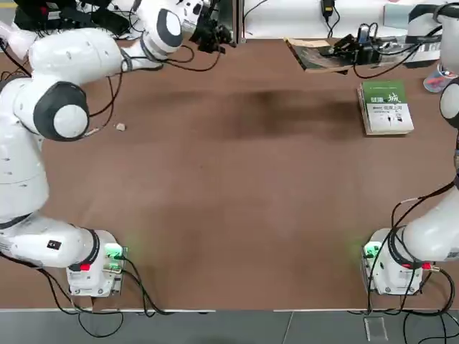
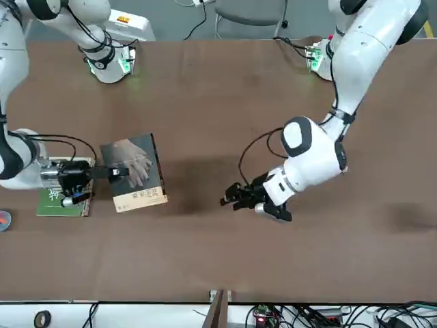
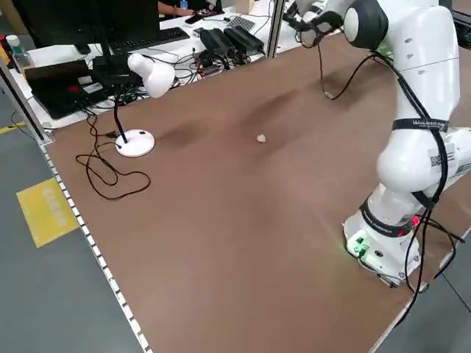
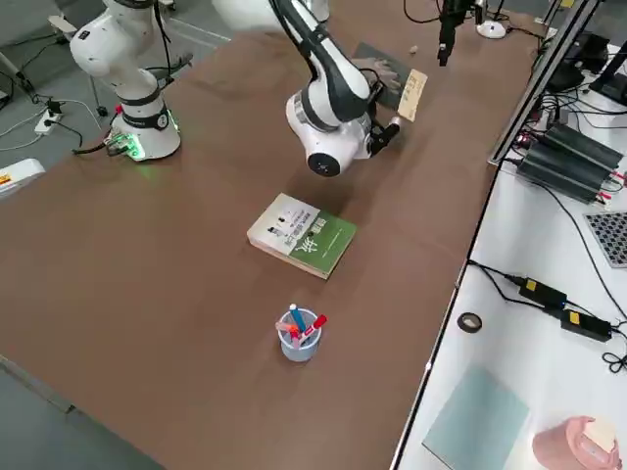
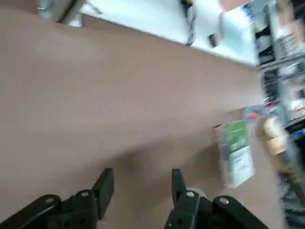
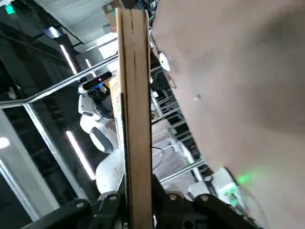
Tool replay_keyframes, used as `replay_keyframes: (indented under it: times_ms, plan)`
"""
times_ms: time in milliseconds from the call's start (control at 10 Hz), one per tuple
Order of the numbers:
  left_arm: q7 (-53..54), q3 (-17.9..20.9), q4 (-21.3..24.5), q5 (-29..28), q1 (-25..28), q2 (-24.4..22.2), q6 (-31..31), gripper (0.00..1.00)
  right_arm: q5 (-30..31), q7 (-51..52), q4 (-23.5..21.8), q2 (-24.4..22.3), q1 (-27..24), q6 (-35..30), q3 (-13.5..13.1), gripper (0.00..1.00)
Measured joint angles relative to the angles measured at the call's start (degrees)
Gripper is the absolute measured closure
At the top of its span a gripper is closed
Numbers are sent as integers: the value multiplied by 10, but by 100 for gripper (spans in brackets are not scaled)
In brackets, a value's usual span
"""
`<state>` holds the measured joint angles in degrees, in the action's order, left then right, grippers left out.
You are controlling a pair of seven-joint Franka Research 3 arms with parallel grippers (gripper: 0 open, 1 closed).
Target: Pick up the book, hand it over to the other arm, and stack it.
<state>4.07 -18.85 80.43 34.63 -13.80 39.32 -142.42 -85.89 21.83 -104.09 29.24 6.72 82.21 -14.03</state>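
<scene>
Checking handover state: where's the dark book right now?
In the right arm's jaws, held up off the table; in the front view the book is left of centre, just beside the green-and-white book.

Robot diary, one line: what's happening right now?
right gripper: holding grey book | left gripper: open, empty | green-and-white book: on table
</scene>
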Motion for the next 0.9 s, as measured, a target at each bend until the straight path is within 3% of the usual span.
replay_keyframes:
  times_ms: [400,600,900]
  plan:
    - [-67,6,-28,-219,44,-32,163,50,42,59,9,0,-13,-6,-42,81]
    - [-77,22,-47,-272,45,-43,228,48,67,80,15,0,-15,-7,-60,81]
    - [-74,58,-55,-304,43,-52,256,41,118,100,32,0,-17,-6,-83,81]
